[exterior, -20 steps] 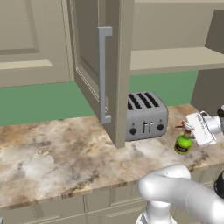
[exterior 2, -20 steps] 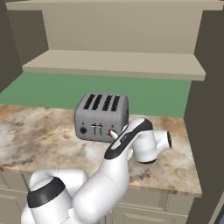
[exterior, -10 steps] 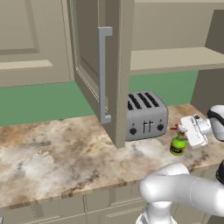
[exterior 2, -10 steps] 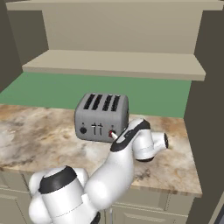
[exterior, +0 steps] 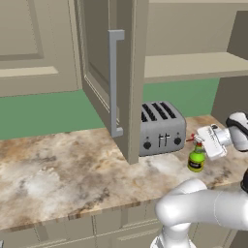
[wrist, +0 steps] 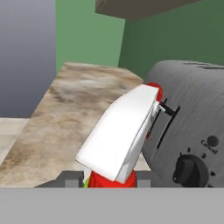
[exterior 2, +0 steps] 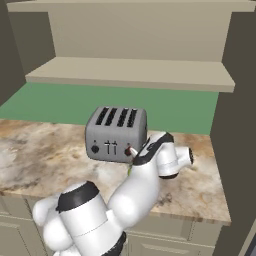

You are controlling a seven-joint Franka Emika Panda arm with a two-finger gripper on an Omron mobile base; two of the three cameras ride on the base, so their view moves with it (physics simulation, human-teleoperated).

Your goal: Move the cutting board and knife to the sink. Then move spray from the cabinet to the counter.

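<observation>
**Inspector:** What is obscured or cut off?

**Onlooker:** The hand (exterior: 202, 144) hides the top of the spray (exterior: 196, 158), just right of the toaster (exterior: 161, 128). From the left base camera only the green body, yellow label and a bit of red nozzle show. In the right base view the arm covers nearly the whole bottle. The fingertips (wrist: 70, 178) barely show in the hand camera, low beside the white trigger head, so I cannot see where they meet it. The cabinet (exterior: 123, 72) runs off the top, and the toaster's left end sits behind the open door.

**Inspector:** Count the items.

**Onlooker:** One spray bottle. One toaster with four slots, and on its front two levers and two dark knobs. One open cabinet door with one long grey bar handle. One inner shelf. One bench (exterior: 63, 169).

**Inspector:** Arm pose?

**Onlooker:** The arm rises in front of the bench, bends at a raised elbow, and reaches in level toward the toaster's right end. The wrist lies roughly horizontal, with the hand pointing at the toaster's front corner.

**Inspector:** State of the hand?

**Onlooker:** Clamped around the spray's upper part, partly closed, with the trigger head between the fingers.

**Inspector:** Where is the spray?

**Onlooker:** Upright, with its base on or just above the bench; I cannot tell which. It is close beside the toaster's right front corner, below the cabinet shelf.
</observation>
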